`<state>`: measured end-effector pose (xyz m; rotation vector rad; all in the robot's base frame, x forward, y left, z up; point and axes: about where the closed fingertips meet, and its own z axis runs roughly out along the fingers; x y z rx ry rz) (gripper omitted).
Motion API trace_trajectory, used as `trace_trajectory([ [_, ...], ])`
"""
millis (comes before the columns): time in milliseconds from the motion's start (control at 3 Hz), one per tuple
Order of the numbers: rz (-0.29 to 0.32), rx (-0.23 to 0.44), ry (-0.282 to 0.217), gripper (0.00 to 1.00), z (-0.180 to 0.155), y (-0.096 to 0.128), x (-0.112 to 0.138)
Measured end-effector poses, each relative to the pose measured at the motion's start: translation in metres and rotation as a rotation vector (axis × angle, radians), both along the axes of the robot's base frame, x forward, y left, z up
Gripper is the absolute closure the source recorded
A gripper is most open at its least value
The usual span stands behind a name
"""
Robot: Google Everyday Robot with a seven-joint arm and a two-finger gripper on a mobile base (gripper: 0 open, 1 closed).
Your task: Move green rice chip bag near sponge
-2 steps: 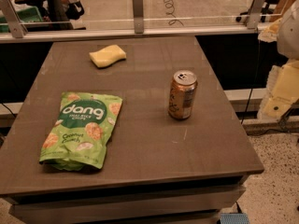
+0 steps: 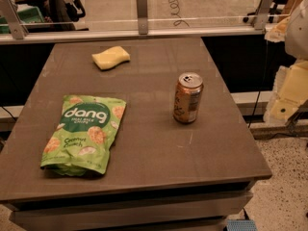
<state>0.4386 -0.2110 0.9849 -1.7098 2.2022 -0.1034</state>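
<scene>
The green rice chip bag (image 2: 84, 133) lies flat on the front left of the brown table (image 2: 159, 162), with its "dang" label facing up. The pale yellow sponge (image 2: 111, 57) lies at the back left of the table, well beyond the bag. My gripper (image 2: 285, 102) hangs off the table's right side, past its edge, at about the level of the can. It is far from the bag and holds nothing that I can see.
An orange drink can (image 2: 187, 97) stands upright right of the table's centre. A low glass barrier with metal posts (image 2: 141, 11) runs along the far edge. Speckled floor (image 2: 284, 196) lies to the right of the table.
</scene>
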Motion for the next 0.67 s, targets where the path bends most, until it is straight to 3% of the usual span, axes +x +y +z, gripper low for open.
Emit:
trace_trajectory([
  [333,0.061,0.055,0.005,0.00,0.003,0.028,-0.007],
  [667,0.232,0.178,0.025,0.00,0.008,0.107,-0.037],
])
